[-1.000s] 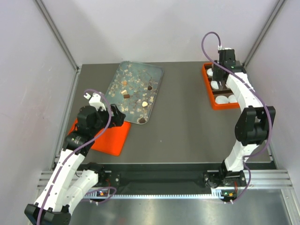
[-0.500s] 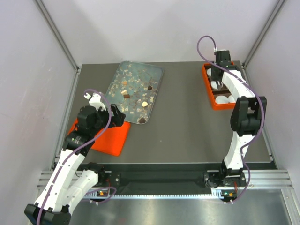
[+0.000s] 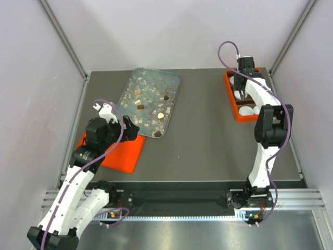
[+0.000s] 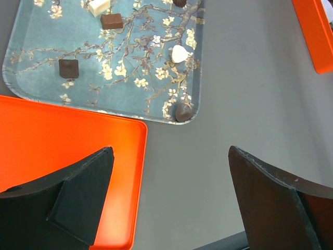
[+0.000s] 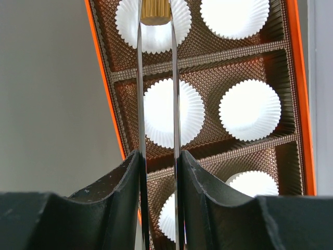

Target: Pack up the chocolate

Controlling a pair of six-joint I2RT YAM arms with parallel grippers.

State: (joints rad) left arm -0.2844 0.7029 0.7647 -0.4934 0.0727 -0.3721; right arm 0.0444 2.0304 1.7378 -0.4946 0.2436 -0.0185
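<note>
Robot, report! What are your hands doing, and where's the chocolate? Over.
Left gripper open. Right gripper shut on tongs. Chocolate pinched in tongs over a paper cup. Nothing blocking.

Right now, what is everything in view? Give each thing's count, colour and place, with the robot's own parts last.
floral tray: one, blue-grey, back left of the table
chocolate pieces: at least six, dark brown and pale, scattered on the floral tray
held chocolate: one, caramel tan, between the tong tips over a far cup
tongs: one, thin grey metal, over the box
paper cups: at least six, white, in the box's compartments
box: one, orange with a brown insert, back right
flat tray: one, orange, near left
table: one, grey
left jaws: black, wide open, above the flat tray's edge
right jaws: black, shut on the tongs
</note>
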